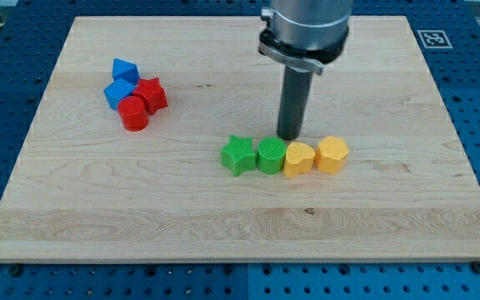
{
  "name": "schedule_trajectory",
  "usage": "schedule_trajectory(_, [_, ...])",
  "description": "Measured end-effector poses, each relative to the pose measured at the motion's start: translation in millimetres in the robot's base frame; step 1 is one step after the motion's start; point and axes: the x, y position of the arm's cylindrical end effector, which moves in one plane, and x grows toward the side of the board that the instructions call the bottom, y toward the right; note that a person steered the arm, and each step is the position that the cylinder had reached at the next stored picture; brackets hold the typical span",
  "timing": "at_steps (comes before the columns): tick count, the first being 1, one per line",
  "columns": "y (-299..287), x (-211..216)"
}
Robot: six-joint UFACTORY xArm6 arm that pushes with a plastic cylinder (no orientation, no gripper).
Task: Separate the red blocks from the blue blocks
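Observation:
Two blue blocks and two red blocks sit bunched together at the view's upper left. A blue block (125,70) is at the top of the bunch and a second blue block (118,92) is below it. A red star (151,93) touches them on the right. A red cylinder (132,113) is at the bottom of the bunch. My tip (289,136) is far to their right, low down just behind the green cylinder (271,155) and yellow block in the row near the board's middle.
A row of touching blocks lies near the board's middle: green star (238,155), green cylinder, yellow block (299,157), yellow hexagonal block (332,154). The wooden board (73,208) lies on a blue perforated table. A marker tag (432,37) is at the upper right corner.

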Motion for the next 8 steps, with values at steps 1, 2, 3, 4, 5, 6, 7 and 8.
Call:
schedule_trajectory(1, [-32.8, -13.7])
schedule_trajectory(2, [-78.6, -13.7])
schedule_trajectory(3, [-118.0, -13.7])
schedule_trajectory(4, [-150.0, -4.7])
schedule_trajectory(5, [-168.8, 17.9])
schedule_trajectory(6, [-200.2, 24.0])
schedule_trajectory(7, [-256.0, -0.2])
schedule_trajectory(8, [-266.8, -36.2])
